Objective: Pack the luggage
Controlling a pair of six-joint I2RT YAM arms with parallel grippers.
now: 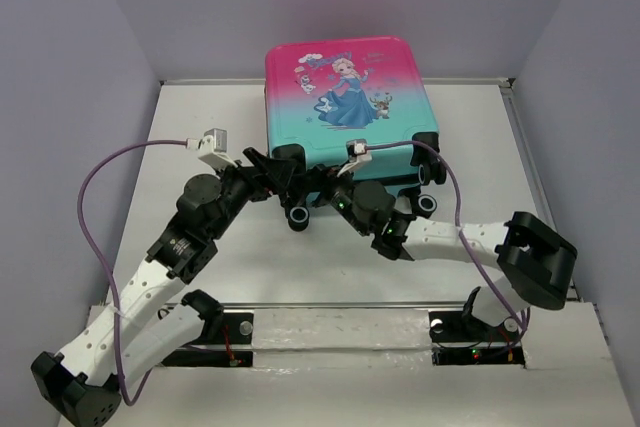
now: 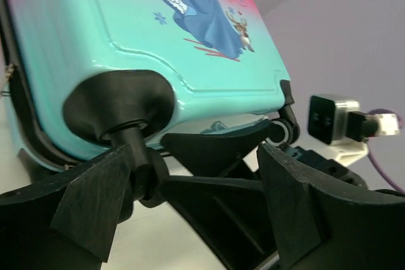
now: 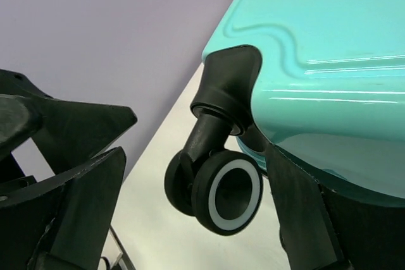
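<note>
The luggage (image 1: 345, 97) lies flat at the far middle of the table, printed face up, pink at the far end and teal (image 2: 126, 30) at the near end. Its black wheels (image 1: 298, 215) stick out along the near edge. My left gripper (image 1: 275, 172) is open at the near-left corner, and its left finger (image 2: 95, 200) rests against a wheel stem (image 2: 130, 150). My right gripper (image 1: 325, 192) is open just beside it, with a wheel (image 3: 221, 191) hanging loose between its fingers (image 3: 88, 207). The two grippers' fingertips nearly cross.
Grey walls close the table (image 1: 200, 127) in on the left, far and right sides. Another wheel (image 1: 427, 204) sits at the case's near-right corner. A purple cable (image 1: 90, 197) loops off my left arm, and the right wrist camera (image 2: 329, 118) is close by.
</note>
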